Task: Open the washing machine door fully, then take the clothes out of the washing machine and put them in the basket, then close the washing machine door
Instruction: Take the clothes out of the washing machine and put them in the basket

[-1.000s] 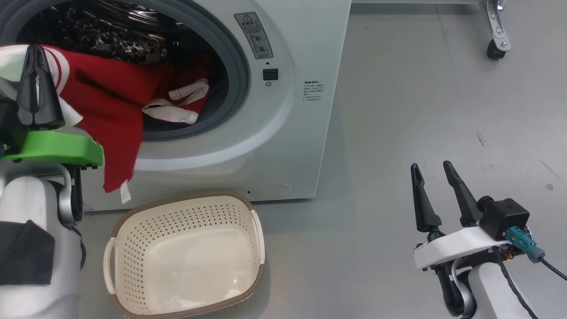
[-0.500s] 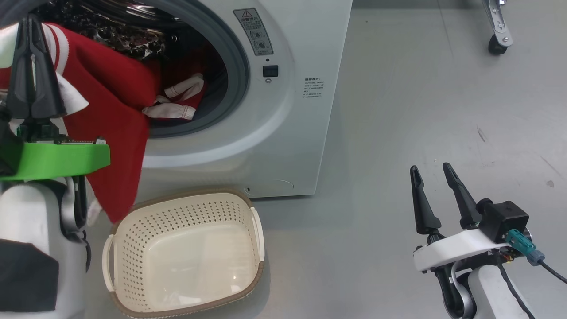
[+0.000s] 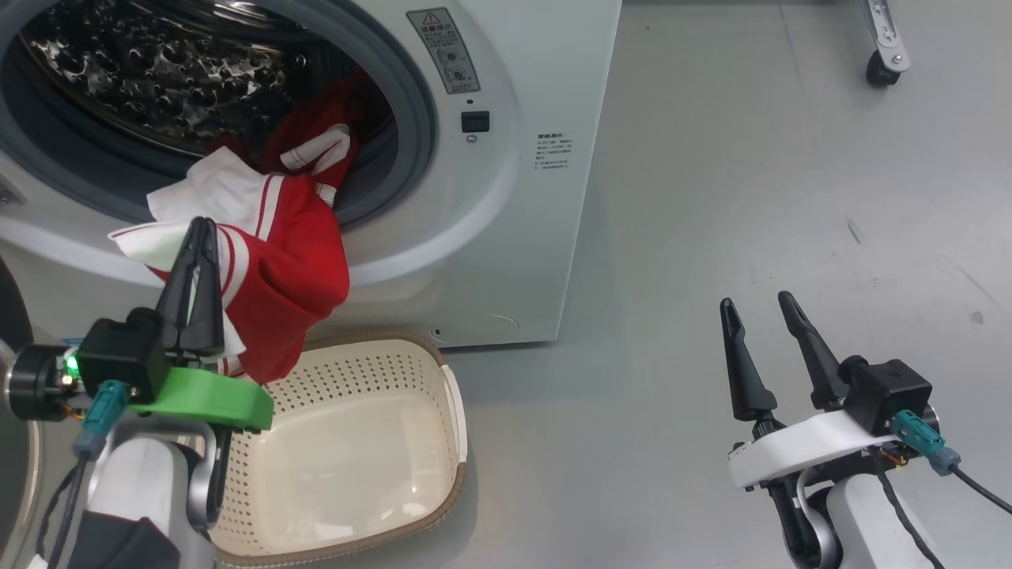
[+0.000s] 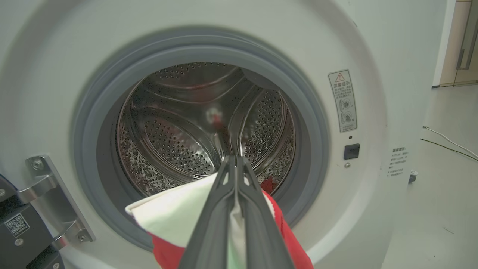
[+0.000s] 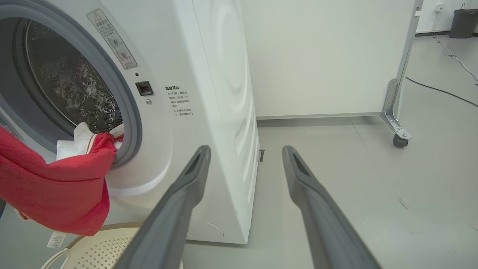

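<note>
- left gripper (image 3: 203, 229) (image 4: 235, 160): jaws pressed together, long dark fingers pinching the white edge of a red-and-white garment (image 3: 292, 269) (image 4: 175, 213).
- the cloth sits between the jaws near the tips. Its white panel spreads out to the left of them in the left wrist view, and the red part drops away below on both sides.
- the garment bulk hangs beside and under the left jaws, draped out over the lower lip of the drum mouth. One end trails back inside.
- washing machine (image 3: 506, 197) (image 4: 373, 52) (image 5: 209, 74): mouth uncovered and dead ahead of the left fingertips. The steel drum (image 4: 179, 127) is straight past them, ringed by the grey gasket (image 4: 86, 123).
- second garment (image 3: 316, 150), red with white trim, lies in the drum beyond the left jaws, at the right of the mouth.
- basket (image 3: 455, 411) (image 5: 86, 250): on the floor below the left jaws and against the machine front, cream with a brown rim. The garment's low end hangs over its back-left rim, and I cannot tell if they touch.
- a white tag (image 5: 56, 239) dangles from the garment just over the basket rim.
- hinge bracket (image 4: 56, 194) is low and left of the left jaws.
- right gripper (image 3: 755, 302) (image 5: 246, 149): jaws wide apart, holding nothing, with grey floor (image 5: 336, 157) showing between the fingers.
- the machine's front corner is ahead and left of the right jaws, and a caster wheel (image 5: 399, 140) (image 3: 877, 75) is ahead and right, well apart.
- basket and garment are well off to the left of the right jaws.
</note>
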Motion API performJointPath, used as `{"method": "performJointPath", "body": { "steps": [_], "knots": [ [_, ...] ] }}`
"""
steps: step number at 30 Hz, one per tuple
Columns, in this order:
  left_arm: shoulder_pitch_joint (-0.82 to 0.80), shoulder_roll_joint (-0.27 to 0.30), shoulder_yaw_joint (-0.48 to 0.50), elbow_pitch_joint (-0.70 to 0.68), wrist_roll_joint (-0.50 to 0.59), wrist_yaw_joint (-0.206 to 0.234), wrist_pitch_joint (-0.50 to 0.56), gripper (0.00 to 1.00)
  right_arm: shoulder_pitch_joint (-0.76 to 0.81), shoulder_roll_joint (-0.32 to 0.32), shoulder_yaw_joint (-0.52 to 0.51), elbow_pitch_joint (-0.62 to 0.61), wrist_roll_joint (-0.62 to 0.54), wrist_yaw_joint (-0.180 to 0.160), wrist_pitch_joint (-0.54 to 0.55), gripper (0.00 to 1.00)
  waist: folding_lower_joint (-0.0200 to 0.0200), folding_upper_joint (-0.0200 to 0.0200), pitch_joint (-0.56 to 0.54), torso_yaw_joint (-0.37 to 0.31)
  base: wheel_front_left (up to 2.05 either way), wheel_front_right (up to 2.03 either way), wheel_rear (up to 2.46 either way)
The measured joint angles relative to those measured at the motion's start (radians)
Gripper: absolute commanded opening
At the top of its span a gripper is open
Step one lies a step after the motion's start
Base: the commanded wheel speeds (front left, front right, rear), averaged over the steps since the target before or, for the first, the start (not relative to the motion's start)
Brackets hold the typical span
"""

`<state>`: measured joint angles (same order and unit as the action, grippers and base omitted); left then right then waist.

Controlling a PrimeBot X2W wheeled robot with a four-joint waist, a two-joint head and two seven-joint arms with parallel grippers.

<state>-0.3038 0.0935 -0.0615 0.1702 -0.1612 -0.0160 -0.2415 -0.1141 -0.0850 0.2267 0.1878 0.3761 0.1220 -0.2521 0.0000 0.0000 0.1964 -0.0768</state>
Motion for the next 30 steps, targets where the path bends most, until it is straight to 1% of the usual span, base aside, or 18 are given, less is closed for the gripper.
{"method": "performJointPath", "body": {
  "steps": [5, 12, 16, 23, 30],
  "knots": [
    [0.034, -0.007, -0.016, 0.052, -0.011, -0.010, 0.054, 0.00, 0.000, 0.000, 0.012, -0.006, 0.000, 0.000, 0.000, 1.00, 0.0000, 0.0000, 0.013, -0.005, 0.00, 0.00, 0.00],
    [0.068, -0.007, -0.069, 0.152, -0.008, -0.043, 0.123, 0.00, -0.003, 0.001, 0.028, -0.011, 0.000, 0.000, 0.000, 1.00, 0.0000, 0.0000, 0.049, -0.019, 0.00, 0.00, 0.00],
    [0.080, -0.006, -0.087, 0.209, -0.003, -0.051, 0.159, 0.00, -0.014, 0.003, 0.039, -0.016, 0.000, 0.000, 0.000, 1.00, 0.0000, 0.0000, 0.073, -0.031, 0.00, 0.00, 0.00],
    [0.079, -0.004, -0.102, 0.295, -0.003, -0.056, 0.211, 0.00, -0.045, 0.006, 0.044, -0.026, 0.000, 0.000, 0.000, 1.00, 0.0000, 0.0000, 0.126, -0.055, 0.00, 0.00, 0.00],
    [0.058, 0.015, -0.111, 0.378, 0.013, -0.061, 0.249, 0.00, -0.076, 0.011, 0.053, -0.032, 0.002, 0.000, 0.000, 1.00, 0.0000, 0.0000, 0.183, -0.089, 0.00, 0.00, 0.00]
  ]
}}
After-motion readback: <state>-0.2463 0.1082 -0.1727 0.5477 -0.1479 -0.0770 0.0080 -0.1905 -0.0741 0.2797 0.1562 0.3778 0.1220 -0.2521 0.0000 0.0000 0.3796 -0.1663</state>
